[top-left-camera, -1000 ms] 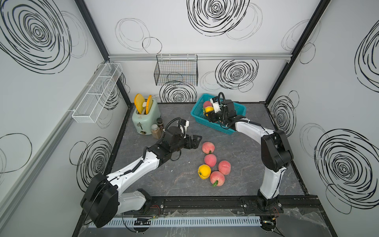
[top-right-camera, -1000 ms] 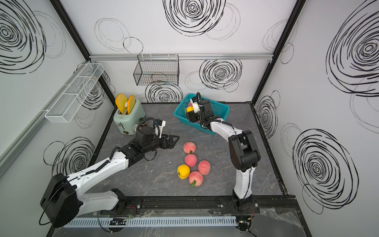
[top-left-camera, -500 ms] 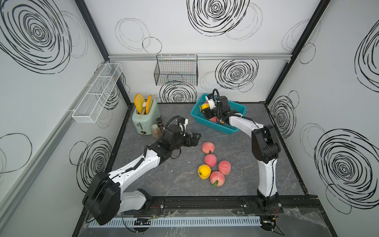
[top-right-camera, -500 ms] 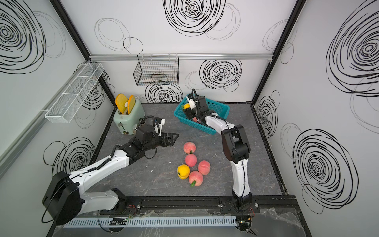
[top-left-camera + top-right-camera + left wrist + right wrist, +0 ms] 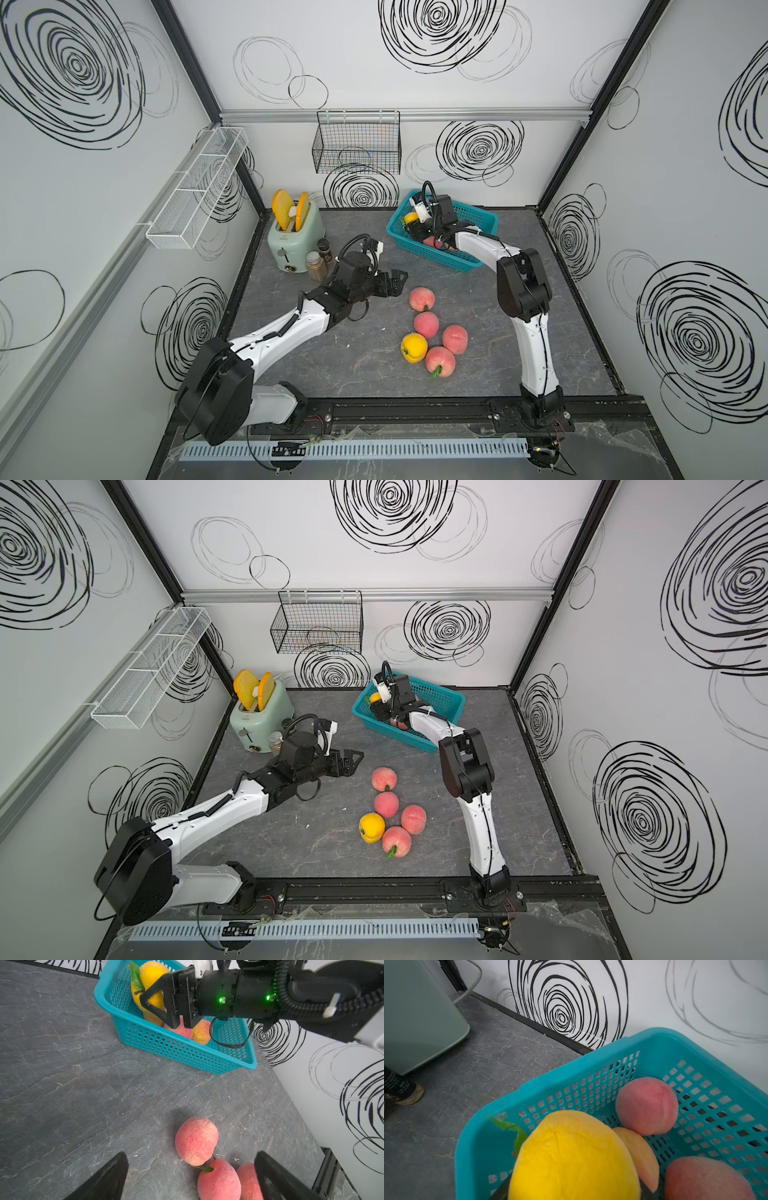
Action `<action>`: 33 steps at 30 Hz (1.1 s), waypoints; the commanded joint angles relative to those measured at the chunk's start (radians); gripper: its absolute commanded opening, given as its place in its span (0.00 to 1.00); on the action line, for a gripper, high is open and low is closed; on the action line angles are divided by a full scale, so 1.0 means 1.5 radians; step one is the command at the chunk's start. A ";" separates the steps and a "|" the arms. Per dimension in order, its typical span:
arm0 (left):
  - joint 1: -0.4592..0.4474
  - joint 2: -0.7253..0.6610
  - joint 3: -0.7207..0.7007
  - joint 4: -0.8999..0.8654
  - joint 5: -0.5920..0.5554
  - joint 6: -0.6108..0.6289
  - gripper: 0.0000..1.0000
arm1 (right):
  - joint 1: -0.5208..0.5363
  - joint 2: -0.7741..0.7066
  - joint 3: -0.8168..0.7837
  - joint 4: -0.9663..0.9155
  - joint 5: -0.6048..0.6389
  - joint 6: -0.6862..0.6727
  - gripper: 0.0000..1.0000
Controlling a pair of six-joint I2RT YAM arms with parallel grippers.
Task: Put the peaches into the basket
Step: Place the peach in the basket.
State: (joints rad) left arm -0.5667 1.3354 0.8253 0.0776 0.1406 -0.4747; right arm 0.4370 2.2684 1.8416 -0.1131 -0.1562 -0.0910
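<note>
Pinching a yellow peach in the right gripper, jaws pressed to its flanks. Holding it at the corner of the basket nearest the toaster, about rim height, probably for the bare room there, with at least three peaches crowding the rest. Looks ready for release.

Spreading the left gripper wide and empty, low over the table. Aimed at the nearest of four loose pink peaches, still a clear gap away, presumably staged for the next pick. Bunched close, some touching, and well apart from the basket.

Cannot see the right gripper's far finger behind the fruit. Cannot see much of the basket's floor under that arm in both top views, so no sure count inside. Sees both left fingertips low in the left wrist view. Cannot tell if the held fruit is resting on another or hanging free.
</note>
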 commanded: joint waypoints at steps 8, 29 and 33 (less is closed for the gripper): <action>0.001 0.028 0.029 0.038 -0.038 0.029 0.98 | 0.004 0.033 0.055 -0.045 -0.001 -0.029 0.61; 0.001 0.039 0.032 0.045 -0.045 0.029 0.98 | 0.004 0.085 0.113 -0.093 0.002 -0.038 0.64; 0.001 0.039 0.032 0.046 -0.044 0.029 0.98 | 0.004 0.086 0.113 -0.090 0.002 -0.038 0.65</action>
State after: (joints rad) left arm -0.5667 1.3827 0.8459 0.1001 0.0853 -0.4446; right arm 0.4362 2.3684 1.9892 -0.2134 -0.1516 -0.1246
